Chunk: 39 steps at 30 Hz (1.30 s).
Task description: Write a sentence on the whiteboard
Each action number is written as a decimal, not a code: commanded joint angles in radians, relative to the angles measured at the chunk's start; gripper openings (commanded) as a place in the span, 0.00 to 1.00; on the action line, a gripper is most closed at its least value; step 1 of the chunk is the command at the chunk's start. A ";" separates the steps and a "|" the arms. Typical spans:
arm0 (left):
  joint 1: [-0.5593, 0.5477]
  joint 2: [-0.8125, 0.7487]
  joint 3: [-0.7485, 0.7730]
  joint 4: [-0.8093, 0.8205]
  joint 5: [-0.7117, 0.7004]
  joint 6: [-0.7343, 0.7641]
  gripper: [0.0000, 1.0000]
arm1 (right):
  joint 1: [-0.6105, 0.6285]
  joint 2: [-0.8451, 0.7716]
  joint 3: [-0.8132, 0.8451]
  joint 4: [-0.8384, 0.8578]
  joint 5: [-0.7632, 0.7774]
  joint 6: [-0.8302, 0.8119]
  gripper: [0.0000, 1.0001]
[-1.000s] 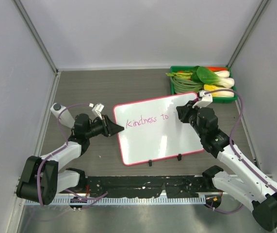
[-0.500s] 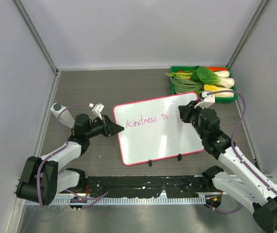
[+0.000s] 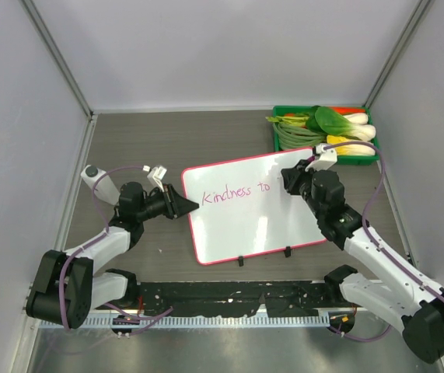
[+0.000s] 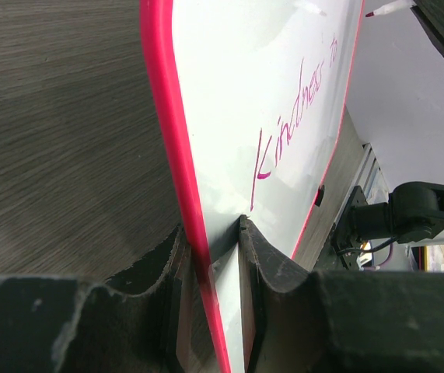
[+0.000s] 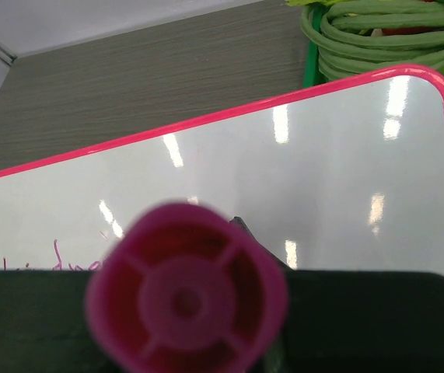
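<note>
Two robot arms are seen from above, reaching onto a dark wood-grain desk point(image 3: 144, 140). The whiteboard point(image 3: 253, 221) is held up at a tilt near the desk's middle, slightly turned, with two small black clips point(image 3: 239, 261) on its near long edge. The left hand point(image 3: 184, 204) is pinched on the board's left edge. In the left wrist view the pink-red frame is clamped between two dark fingers point(image 4: 272, 264), whose lower parts are cut off at the bottom. The sentence point(image 3: 237, 192), reading "Kindness to" in thin pink script, is written across the board's upper part. The right hand point(image 3: 293, 180) is held over the board just right of the last word, closed on a pink marker point(image 5: 187, 287). In the right wrist view the marker's blurred rear end fills the foreground, hiding its tip and most of the writing, so contact with the board cannot be judged. A green tray point(image 3: 275, 132) of vegetables is set at the far right, its near edge partly hidden by the right wrist.
</note>
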State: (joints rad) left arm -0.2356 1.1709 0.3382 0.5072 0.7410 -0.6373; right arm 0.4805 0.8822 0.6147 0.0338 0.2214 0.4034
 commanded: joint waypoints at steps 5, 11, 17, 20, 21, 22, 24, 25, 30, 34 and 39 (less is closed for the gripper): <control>-0.028 0.013 0.004 -0.049 -0.005 0.080 0.00 | -0.005 0.040 -0.012 0.100 0.002 0.014 0.01; -0.025 0.013 0.004 -0.050 -0.006 0.082 0.00 | -0.005 0.049 -0.033 0.107 0.001 0.018 0.01; -0.027 0.012 0.002 -0.050 -0.006 0.082 0.00 | -0.005 0.037 -0.050 0.087 0.007 0.018 0.01; -0.027 0.016 0.005 -0.050 -0.005 0.080 0.00 | -0.005 0.032 -0.062 0.077 0.007 0.018 0.01; -0.028 0.016 0.005 -0.050 -0.005 0.080 0.00 | -0.005 0.029 -0.066 0.074 0.007 0.015 0.01; -0.028 0.016 0.005 -0.050 -0.005 0.082 0.00 | -0.003 0.024 -0.072 0.071 0.007 0.020 0.02; -0.028 0.015 0.004 -0.049 -0.006 0.082 0.00 | -0.005 0.015 -0.076 0.063 0.004 0.018 0.01; -0.027 0.013 0.004 -0.049 -0.006 0.080 0.00 | -0.005 0.009 -0.078 0.061 0.001 0.015 0.01; -0.028 0.015 0.004 -0.049 -0.006 0.082 0.00 | -0.005 -0.026 -0.089 0.034 -0.010 0.014 0.01; -0.027 0.018 0.004 -0.045 -0.008 0.080 0.00 | -0.005 -0.040 -0.079 0.029 -0.010 0.023 0.01; -0.027 0.013 0.002 -0.045 -0.008 0.080 0.00 | -0.005 -0.042 -0.029 0.041 -0.025 0.041 0.01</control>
State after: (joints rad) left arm -0.2367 1.1713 0.3386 0.5056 0.7414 -0.6373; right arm 0.4805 0.8593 0.5278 0.0532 0.2035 0.4248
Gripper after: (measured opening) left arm 0.279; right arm 0.204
